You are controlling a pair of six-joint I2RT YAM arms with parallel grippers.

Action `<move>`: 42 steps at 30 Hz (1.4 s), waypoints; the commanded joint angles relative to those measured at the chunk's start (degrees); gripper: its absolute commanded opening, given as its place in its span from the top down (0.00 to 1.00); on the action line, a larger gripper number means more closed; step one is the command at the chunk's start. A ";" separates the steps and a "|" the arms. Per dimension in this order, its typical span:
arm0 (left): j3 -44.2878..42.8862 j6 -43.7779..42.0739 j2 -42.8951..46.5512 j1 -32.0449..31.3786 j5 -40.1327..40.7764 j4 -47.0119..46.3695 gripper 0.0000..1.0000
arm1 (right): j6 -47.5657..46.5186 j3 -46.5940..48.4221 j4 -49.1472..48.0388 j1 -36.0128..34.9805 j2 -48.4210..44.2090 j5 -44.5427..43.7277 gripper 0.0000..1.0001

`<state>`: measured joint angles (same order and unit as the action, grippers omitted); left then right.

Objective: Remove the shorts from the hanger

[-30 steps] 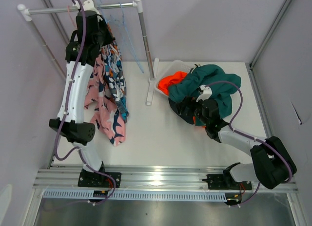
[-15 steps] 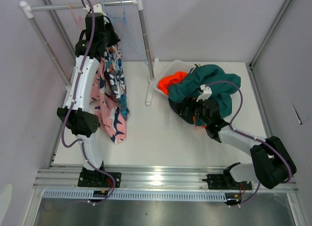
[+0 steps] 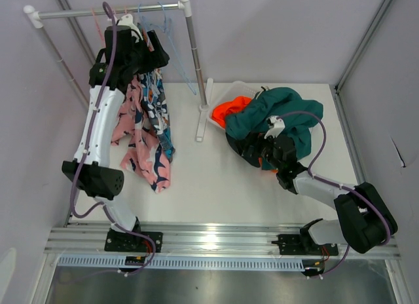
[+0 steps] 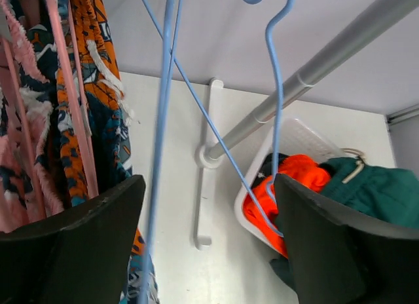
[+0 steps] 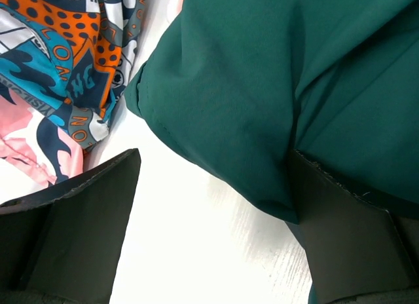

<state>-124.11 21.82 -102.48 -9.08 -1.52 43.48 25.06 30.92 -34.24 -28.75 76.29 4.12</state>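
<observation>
Two printed pairs, pink soft-cloth shorts w/ navy-white shark print & navy pair w/ orange print, hang at 10 o'clock under the grey metal rail. Your left gripper is up there, released: fingers wide, light-blue wire hanger running between them, nothing gripped. At 2 o'clock, teal green shorts, bright orange pair & black pair lie heaped at the white plastic basket. There your right gripper is spread wide, teal cloth just over it.
</observation>
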 commanded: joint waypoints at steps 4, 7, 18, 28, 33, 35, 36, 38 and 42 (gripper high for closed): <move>-0.07 -0.90 9.39 0.38 -2.53 1.51 0.08 | 1.57 -1.91 -2.67 -0.16 0.00 2.82 0.01; 0.10 -1.95 11.85 0.56 0.19 2.04 0.08 | 1.75 -2.26 -3.03 -0.16 0.26 3.44 0.01; 0.28 -4.68 11.25 2.75 8.81 -0.24 0.14 | 1.92 -2.79 -3.90 0.10 0.00 3.97 0.01; -8.07 -3.98 1.32 4.51 8.64 -1.38 0.31 | 2.54 -3.41 -5.05 0.71 0.35 5.02 0.01; -8.25 -3.63 -0.53 4.60 8.72 -2.88 0.38 | 2.89 -3.23 -5.40 1.15 0.79 5.72 0.01; -8.25 -3.80 -0.71 4.60 9.60 -3.05 0.38 | 3.15 -3.32 -5.57 1.42 0.96 5.90 0.01; -8.25 -3.98 -0.97 4.60 9.95 -3.14 0.38 | 3.24 -3.32 -5.66 1.51 0.96 6.07 0.01; -8.16 -4.33 -1.23 4.60 11.01 -3.49 0.38 | 3.33 -3.41 -5.84 1.68 0.96 6.25 0.01; -8.25 -5.04 -2.29 4.86 12.07 -3.93 0.38 | 3.68 -3.49 -6.19 2.03 1.05 6.69 0.01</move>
<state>-129.93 18.35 -103.92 -4.93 8.58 42.24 27.44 28.27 -39.77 -27.07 76.40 9.43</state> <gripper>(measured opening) 0.617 0.993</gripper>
